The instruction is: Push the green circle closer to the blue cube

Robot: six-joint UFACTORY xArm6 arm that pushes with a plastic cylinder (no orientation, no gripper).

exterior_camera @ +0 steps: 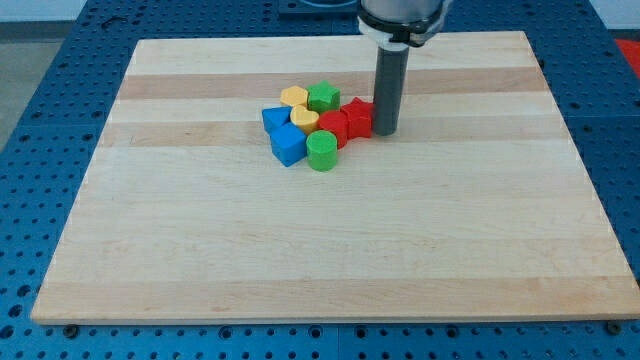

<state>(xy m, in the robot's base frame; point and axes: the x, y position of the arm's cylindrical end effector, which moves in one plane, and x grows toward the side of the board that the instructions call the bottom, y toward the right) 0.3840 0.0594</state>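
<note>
I have no claw to open or close, only a dark rod. My tip (385, 132) stands at the right of the pile, touching the red star (357, 116). Nearest the view's bottom, the green circle (321, 151) sits just beside the blue cube (288, 145) on the wooden surface (300, 250). Behind them sit a red block (333, 129), a yellow block (305, 119) and another blue block (272, 119). Farthest back are a yellow block (294, 97) and a green star (323, 97).

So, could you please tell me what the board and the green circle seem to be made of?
The board looks like pale wood with a matte finish: lengthwise grain and plank-like bands show. The green circle seems to be painted wood or plastic, uniformly coloured with a slight sheen; which one is unclear.
</note>
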